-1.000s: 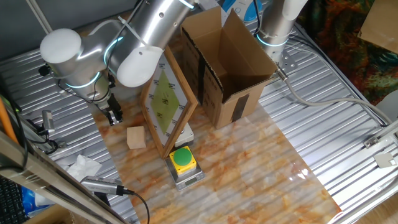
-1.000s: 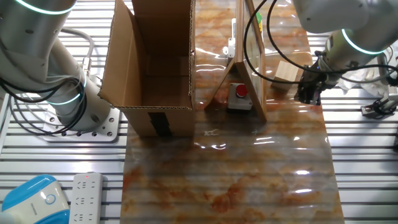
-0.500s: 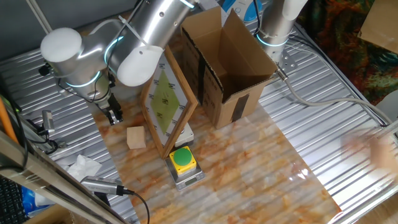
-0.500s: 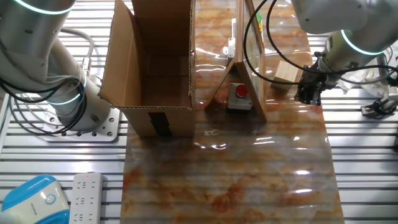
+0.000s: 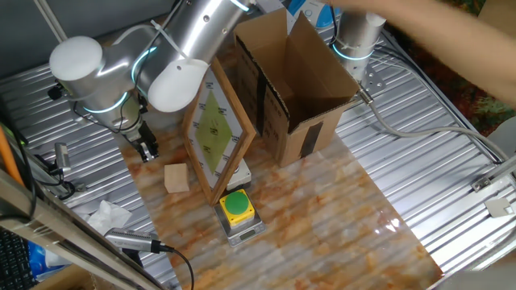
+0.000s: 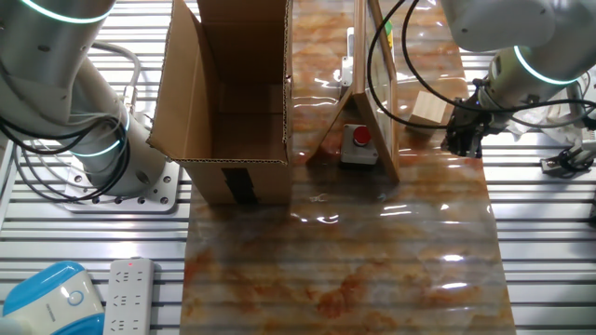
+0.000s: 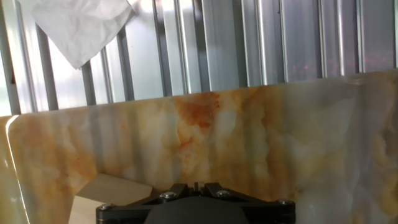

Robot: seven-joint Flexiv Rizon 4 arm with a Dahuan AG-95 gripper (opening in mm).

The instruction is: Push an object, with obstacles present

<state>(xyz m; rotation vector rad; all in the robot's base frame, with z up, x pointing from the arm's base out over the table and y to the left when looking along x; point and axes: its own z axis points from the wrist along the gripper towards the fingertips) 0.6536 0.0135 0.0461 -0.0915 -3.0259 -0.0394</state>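
Crumpled tissue (image 5: pixel 107 214), far left. Gripper (image 5: pixel 147 151), fingers together, holding nothing, low just behind the wooden cube (image 5: pixel 176 178). Framed board (image 5: pixel 216 133) leaning beside the cube; yellow push-button (image 5: pixel 237 207) at its foot. Open cardboard box (image 5: pixel 292 84) beyond. Blurred human arm (image 5: pixel 439 36), upper right.

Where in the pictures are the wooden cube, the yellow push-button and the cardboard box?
wooden cube (image 5: pixel 176 177): one fixed view, on its top face.
yellow push-button (image 5: pixel 236 205): one fixed view, on the yellow cap.
cardboard box (image 6: pixel 242 149): the other fixed view, on its near inner wall.
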